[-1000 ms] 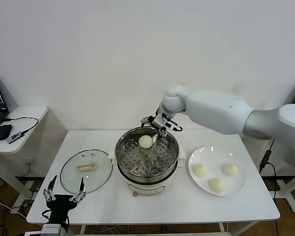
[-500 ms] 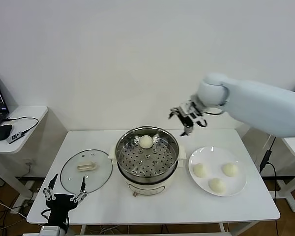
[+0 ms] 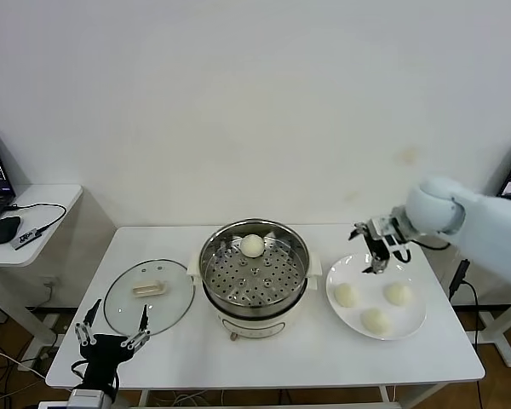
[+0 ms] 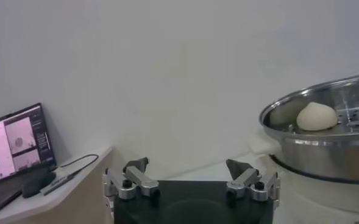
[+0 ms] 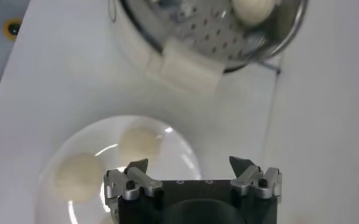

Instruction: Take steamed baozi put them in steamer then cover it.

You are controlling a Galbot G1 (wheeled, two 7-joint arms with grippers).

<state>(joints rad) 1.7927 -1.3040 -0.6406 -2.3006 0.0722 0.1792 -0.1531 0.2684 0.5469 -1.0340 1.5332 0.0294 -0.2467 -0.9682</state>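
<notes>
At lower left the left gripper (image 3: pixel 111 339) hangs spread and empty below the cover (image 3: pixel 149 296). At centre, the steamer (image 3: pixel 254 271) holds one baozi (image 3: pixel 253 245). At right, three buns (image 3: pixel 347 295) sit on the plate (image 3: pixel 413 322); the right gripper (image 3: pixel 376 247) hovers above, jaws apart, empty. Only the right wrist view shows no laptop.

right gripper (image 3: pixel 376 250) moved off the steamer (image 3: pixel 254 271) rim, swung across to the robot's right and dropped, now above the far edge of the plate (image 3: pixel 413 317), fingers spread, empty; arm pulled back toward the table's right edge
</notes>
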